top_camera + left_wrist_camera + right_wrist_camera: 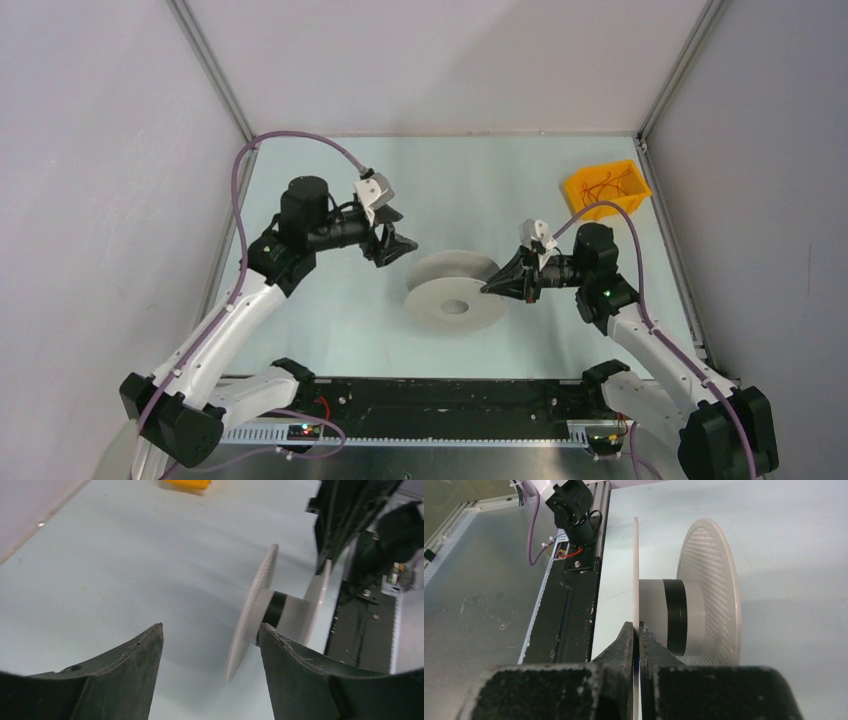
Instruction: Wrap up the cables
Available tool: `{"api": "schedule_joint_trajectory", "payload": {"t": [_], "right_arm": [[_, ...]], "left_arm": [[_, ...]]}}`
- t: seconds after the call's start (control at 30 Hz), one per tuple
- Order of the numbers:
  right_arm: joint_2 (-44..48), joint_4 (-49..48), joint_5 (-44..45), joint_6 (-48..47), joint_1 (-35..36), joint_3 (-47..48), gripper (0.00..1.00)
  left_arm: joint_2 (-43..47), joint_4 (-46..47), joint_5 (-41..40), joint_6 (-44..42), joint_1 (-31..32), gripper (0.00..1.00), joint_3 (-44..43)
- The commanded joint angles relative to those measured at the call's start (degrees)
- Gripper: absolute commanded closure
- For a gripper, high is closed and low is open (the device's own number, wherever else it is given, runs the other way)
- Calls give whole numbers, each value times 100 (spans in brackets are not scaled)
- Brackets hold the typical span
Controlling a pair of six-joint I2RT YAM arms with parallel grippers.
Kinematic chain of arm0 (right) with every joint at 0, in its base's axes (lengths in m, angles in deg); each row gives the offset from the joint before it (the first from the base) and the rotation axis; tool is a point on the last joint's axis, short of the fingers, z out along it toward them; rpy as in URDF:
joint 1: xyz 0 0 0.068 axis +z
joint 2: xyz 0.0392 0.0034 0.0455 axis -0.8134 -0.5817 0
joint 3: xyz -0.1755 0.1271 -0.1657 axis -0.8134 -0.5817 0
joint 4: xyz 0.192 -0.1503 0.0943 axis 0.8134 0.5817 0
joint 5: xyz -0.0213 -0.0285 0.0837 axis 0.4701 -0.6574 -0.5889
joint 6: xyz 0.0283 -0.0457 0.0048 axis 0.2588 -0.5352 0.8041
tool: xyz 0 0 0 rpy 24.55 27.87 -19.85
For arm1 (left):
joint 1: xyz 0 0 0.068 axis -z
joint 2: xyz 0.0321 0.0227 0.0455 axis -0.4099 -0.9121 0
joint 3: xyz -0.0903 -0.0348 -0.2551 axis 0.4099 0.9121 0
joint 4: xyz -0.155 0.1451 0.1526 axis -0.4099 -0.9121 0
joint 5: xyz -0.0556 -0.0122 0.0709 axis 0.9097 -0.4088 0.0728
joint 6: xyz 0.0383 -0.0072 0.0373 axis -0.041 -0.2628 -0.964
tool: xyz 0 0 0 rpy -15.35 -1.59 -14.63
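The pale grey spool (455,290) is tipped on its side in the middle of the table, with a dark band around its hub (675,615). My right gripper (497,286) is shut on the rim of its plain flange (636,570); the perforated flange (716,590) is on the far side. My left gripper (400,245) is open and empty, just left of the spool (260,610), its right fingertip (267,632) close to the flange. Thin reddish cables (603,187) lie bunched in the yellow bin; no cable runs to the spool that I can see.
The yellow bin (606,188) stands at the back right, also at the top edge of the left wrist view (187,483). A black rail (430,395) runs along the table's near edge. Grey walls enclose the left, back and right.
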Motion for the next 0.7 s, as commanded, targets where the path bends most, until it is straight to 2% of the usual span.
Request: {"api": "schedule_joint_trajectory", "payload": {"t": [0.0,0.2,0.4,0.67], "right_arm": [[223,-313,-34,-608,165,71,100],[371,-176,34,-853,328,70,100],[477,6,64,-1125,512,70,100],[571,201,313,-1293,658,70,100]], "left_arm": [[-7,-130,1033,-266,-12,27,-181],[-146,-133,1177,-346,120,30,63],[-480,-137,981,-612,288,32,191],[-999,-140,1312,-681,345,38,286]]}}
